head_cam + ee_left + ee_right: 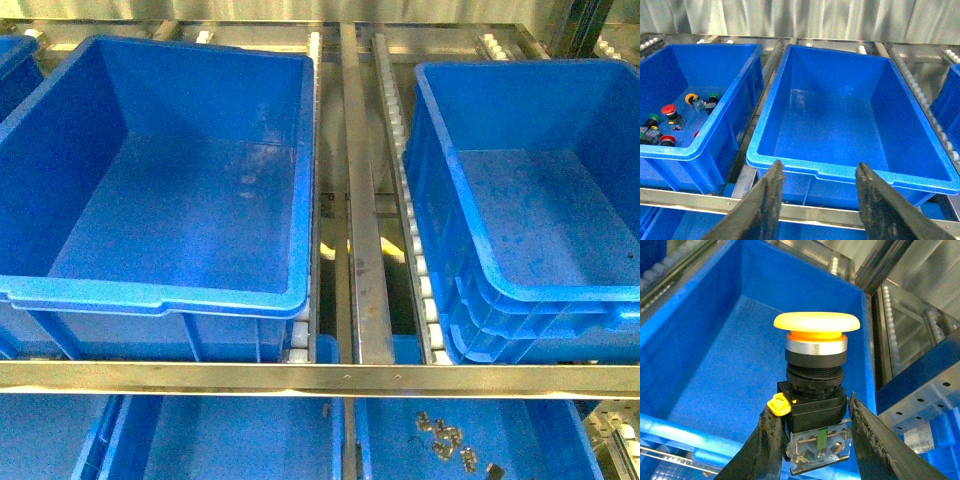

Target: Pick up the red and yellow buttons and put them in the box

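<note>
The box (pixel 150 293), a large deep blue bin, stands at the left of the front view and holds nothing that shows. My left gripper (pixel 818 167) hangs open just short of the box's near rim (pixel 805 166), with nothing between its fingers. Beside the box, a second blue bin (pixel 715 120) holds a red button (pixel 668 109), another red button (pixel 667 140) and a yellow button (pixel 690 98). My right gripper (pixel 811 404) is shut on the black body of a yellow button (pixel 816 323). That button stands cap up in front of a deep blue bin wall (pixel 700 340). Neither arm shows in the front view.
Green-capped switches (pixel 713 96) lie among the buttons. Another blue bin (pixel 540 200) stands at the right, across a roller track (pixel 405 190) and a metal rail (pixel 365 230). Below the shelf bar (pixel 320 378), a lower bin holds small metal parts (pixel 445 436).
</note>
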Robot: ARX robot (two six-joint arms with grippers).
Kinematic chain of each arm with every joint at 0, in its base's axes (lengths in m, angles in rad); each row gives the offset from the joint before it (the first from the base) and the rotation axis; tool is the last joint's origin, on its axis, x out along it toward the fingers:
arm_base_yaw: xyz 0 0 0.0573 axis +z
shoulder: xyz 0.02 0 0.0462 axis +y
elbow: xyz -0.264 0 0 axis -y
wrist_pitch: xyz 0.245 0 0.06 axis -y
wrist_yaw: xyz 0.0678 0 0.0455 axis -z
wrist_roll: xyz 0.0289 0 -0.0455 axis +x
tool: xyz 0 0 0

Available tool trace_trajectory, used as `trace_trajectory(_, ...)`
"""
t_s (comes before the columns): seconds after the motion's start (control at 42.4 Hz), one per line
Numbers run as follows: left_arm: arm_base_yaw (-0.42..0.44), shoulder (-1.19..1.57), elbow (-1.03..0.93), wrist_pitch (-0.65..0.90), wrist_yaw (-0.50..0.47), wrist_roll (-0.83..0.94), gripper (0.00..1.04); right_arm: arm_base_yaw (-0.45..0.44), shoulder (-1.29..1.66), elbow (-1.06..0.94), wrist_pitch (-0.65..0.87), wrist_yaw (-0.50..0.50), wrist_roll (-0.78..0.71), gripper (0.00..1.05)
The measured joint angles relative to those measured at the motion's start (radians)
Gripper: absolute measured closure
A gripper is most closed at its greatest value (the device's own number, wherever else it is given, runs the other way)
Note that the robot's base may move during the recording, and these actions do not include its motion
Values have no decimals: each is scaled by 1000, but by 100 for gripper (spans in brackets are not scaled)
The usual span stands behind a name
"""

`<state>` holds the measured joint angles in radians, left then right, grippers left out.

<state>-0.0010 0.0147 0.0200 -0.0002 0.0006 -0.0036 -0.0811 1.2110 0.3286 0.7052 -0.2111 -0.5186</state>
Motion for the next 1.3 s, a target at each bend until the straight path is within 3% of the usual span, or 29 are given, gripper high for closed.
trace_trajectory(0.118,0,0,0,0,0,0,97,-6,0,-1,6,-19,8,73)
trace_trajectory(0.424,0,0,0,0,0,-1,41,-32,111,19,83,-87,30,73)
trace_trajectory(0.636,0,0,0,0,0,0,6,-21,342,201,170,-162,59,73)
trace_trajectory(0.825,0,0,0,0,0,0,8,-27,601,414,212,-175,116,73)
trace_trajectory(1.296,0,0,0,0,0,0,8,8,1086,1008,5,-101,258,73)
